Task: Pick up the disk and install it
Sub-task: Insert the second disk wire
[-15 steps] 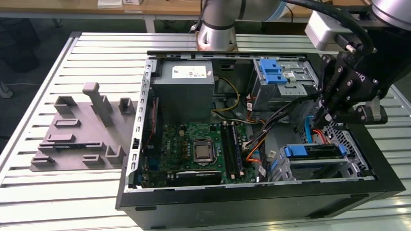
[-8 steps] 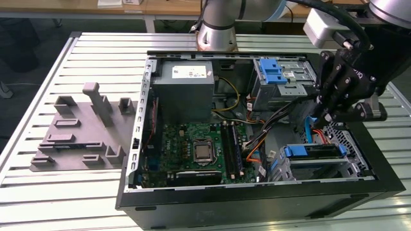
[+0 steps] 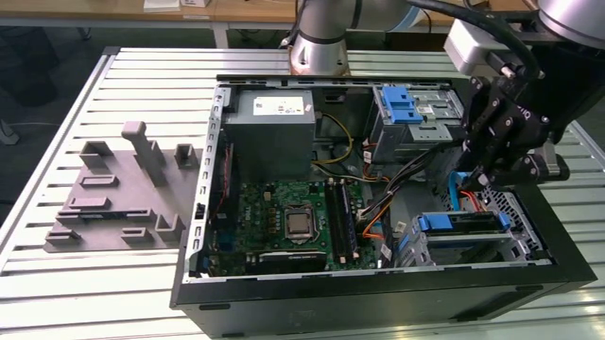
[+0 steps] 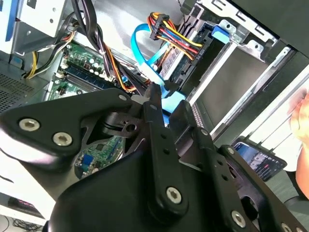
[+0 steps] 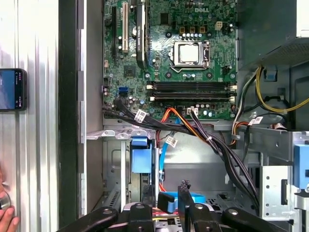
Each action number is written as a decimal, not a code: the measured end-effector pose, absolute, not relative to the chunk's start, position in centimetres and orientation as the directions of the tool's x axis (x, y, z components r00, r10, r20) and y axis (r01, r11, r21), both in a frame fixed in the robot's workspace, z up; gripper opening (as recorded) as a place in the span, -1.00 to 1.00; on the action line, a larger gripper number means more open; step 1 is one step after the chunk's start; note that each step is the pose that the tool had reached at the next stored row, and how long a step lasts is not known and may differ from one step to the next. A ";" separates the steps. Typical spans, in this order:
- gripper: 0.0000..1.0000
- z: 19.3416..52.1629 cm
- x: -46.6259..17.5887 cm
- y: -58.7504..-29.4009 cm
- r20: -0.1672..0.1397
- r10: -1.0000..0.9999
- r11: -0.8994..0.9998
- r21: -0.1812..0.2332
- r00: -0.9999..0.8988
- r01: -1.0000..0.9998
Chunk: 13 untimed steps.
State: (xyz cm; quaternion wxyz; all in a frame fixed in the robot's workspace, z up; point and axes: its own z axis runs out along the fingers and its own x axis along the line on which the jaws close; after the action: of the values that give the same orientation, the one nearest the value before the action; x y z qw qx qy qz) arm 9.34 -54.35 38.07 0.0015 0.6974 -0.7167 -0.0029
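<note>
Black end effector (image 4: 166,113) fingers are at the light blue flat cable inside the open computer case (image 3: 378,297), poised among blue and orange cables (image 4: 159,34) above the drive cage (image 3: 472,237). Motherboard (image 5: 183,53), grey power supply (image 3: 274,124) and a blue-latched bay (image 3: 411,110) crowd around on the slatted table (image 3: 95,283)

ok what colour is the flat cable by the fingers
Light blue. The flat cable shows best in the second wrist view, curving down toward the fingers.
</note>
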 end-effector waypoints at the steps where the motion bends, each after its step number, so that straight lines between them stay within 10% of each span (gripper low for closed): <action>1: -0.31 37.9 9.3 -54.3 0.000 -1.000 0.027 0.006 -0.027 -1.000; 13: -0.59 36.8 9.5 -54.1 0.024 -0.999 0.027 0.006 -0.027 -1.000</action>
State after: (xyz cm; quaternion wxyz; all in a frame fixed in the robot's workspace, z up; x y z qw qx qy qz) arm 9.54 -54.07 36.77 0.0107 0.6973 -0.7167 0.0065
